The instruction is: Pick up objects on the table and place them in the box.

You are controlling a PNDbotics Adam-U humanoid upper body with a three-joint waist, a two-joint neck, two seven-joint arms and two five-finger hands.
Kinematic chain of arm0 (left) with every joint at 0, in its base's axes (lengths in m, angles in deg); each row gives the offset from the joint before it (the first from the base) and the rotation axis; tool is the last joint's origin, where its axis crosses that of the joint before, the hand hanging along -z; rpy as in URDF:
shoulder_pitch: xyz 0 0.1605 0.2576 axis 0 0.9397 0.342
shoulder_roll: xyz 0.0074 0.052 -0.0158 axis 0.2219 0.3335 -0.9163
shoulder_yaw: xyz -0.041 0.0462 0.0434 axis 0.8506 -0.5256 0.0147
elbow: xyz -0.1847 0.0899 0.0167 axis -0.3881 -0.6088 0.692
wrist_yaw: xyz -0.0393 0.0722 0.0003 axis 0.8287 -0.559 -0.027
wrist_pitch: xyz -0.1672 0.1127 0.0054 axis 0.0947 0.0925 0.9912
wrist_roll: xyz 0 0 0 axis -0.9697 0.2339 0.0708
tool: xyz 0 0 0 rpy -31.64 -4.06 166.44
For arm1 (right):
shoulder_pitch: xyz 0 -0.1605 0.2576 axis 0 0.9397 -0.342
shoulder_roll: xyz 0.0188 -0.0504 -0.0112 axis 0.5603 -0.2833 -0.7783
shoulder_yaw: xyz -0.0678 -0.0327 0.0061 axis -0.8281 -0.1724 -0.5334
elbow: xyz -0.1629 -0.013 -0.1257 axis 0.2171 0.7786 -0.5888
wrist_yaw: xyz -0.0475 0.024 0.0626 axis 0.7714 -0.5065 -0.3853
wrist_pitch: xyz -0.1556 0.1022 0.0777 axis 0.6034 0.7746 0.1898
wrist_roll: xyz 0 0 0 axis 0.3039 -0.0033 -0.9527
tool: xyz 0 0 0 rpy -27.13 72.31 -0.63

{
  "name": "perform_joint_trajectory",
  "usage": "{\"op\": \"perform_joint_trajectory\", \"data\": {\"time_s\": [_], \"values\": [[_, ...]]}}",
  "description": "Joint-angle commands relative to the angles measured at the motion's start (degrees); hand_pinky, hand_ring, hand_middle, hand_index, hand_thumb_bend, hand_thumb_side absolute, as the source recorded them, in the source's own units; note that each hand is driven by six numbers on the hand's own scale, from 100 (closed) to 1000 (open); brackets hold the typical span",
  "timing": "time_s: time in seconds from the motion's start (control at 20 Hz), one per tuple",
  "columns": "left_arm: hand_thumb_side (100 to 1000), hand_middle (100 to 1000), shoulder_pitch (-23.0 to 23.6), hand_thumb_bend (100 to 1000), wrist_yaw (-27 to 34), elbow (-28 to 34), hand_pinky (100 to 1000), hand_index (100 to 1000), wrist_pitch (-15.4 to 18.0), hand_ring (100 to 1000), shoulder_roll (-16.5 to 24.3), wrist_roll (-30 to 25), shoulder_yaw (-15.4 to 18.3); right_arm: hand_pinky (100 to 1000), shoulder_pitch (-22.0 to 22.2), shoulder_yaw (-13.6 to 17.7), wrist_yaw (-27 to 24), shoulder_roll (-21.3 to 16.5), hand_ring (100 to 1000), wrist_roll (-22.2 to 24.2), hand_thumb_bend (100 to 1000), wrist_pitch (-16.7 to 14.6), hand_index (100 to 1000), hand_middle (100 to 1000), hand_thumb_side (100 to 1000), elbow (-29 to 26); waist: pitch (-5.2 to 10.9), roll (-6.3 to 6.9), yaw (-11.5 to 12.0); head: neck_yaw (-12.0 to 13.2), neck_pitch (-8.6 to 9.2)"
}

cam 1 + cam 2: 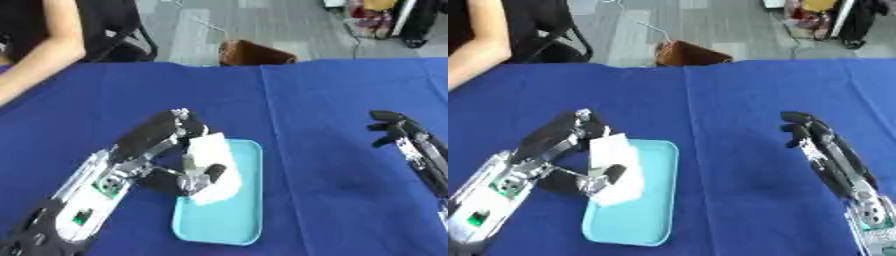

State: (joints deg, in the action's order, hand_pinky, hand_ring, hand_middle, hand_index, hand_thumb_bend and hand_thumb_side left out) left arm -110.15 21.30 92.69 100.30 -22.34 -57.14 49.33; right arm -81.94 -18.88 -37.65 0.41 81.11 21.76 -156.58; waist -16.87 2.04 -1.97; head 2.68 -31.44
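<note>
- The desk is covered with a blue cloth, with a seam line running from the far edge toward the near edge.
- A light-blue tray with rounded corners lies on the cloth, left of the seam and nearer the robot's left side.
- The left hand reaches in from the lower left corner and sits over the tray's far-left part.
- Its fingers and thumb are curled round a white object, pinching it between them.
- The white object looks soft and pale, like a folded cloth or a packet; what it is exactly cannot be told.
- The object is over the tray's left half, its lower end at or near the tray's surface; whether it touches cannot be told.
- The right hand shows at the right side, well apart from the tray, holding nothing.
- Its fingers point leftward, toward the middle of the desk, slightly bent and relaxed.
- A brown object stands on the floor just beyond the desk's far edge.
</note>
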Motion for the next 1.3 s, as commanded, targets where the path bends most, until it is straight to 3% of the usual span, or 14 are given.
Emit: {"op": "perform_joint_trajectory", "data": {"time_s": [0.05,0.1,0.2,0.3,0.85,1.1,1.15,1.2,1.25,1.3], "values": [[937,193,-1.1,100,-2.8,-1.1,100,314,1.6,100,0.1,-2.2,-0.6,647,-1.0,0.3,0.0,-0.4,805,-0.2,100,-0.1,880,879,959,-1.2,0.79,-0.24,-0.2,0.1,1.01],[1000,295,-1.1,100,-3.9,-1.6,193,417,2.1,113,-0.1,-3.0,-0.8,647,-1.1,0.3,0.0,-0.3,805,-0.2,100,-0.1,880,879,957,-1.3,0.76,-0.27,-0.3,0.1,1.02],[1000,478,-0.8,167,-6.3,-2.5,387,584,3.2,337,-0.2,-5.4,-1.1,648,-1.1,0.4,0.1,-0.4,805,-0.3,100,-0.1,880,879,954,-1.3,0.71,-0.34,-0.3,0.0,1.01],[1000,570,-0.4,193,-8.2,-3.4,461,663,3.8,472,-0.4,-7.7,-1.0,648,-1.1,0.5,0.1,-0.4,805,-0.4,100,-0.1,880,879,952,-1.3,0.67,-0.40,-0.3,-0.1,1.00],[1000,730,1.8,210,-11.0,-6.2,614,756,3.9,673,-1.0,-10.8,0.1,648,-1.1,0.7,0.3,-0.4,805,-0.5,100,-0.1,880,879,942,-1.2,0.48,-0.82,0.1,-0.1,1.15],[1000,782,2.5,301,-11.9,-6.6,679,807,3.7,726,-1.1,-10.2,0.8,648,-1.1,0.8,0.3,-0.3,805,-0.5,100,-0.1,880,879,928,-1.2,0.41,-1.08,0.2,-0.1,1.29],[1000,808,2.6,361,-12.1,-6.5,727,840,3.8,760,-1.1,-10.0,1.0,649,-1.1,0.8,0.3,-0.4,805,-0.5,100,-0.1,880,879,929,-1.2,0.41,-1.13,0.2,-0.1,1.30],[1000,801,2.7,348,-12.3,-6.4,716,832,3.9,751,-1.0,-9.7,1.2,649,-1.1,0.8,0.3,-0.4,805,-0.5,100,-0.1,880,879,930,-1.2,0.42,-1.17,0.3,-0.1,1.30],[1000,852,2.6,427,-12.5,-6.2,786,884,3.9,822,-1.0,-9.3,1.4,649,-1.0,0.8,0.3,-0.4,805,-0.5,100,-0.1,880,879,929,-1.2,0.45,-1.18,0.3,-0.1,1.31],[1000,852,2.6,427,-12.8,-5.9,786,884,3.9,822,-1.0,-8.9,1.6,649,-1.0,0.8,0.3,-0.3,805,-0.5,100,-0.1,880,879,929,-1.2,0.46,-1.20,0.4,-0.1,1.32]]}}
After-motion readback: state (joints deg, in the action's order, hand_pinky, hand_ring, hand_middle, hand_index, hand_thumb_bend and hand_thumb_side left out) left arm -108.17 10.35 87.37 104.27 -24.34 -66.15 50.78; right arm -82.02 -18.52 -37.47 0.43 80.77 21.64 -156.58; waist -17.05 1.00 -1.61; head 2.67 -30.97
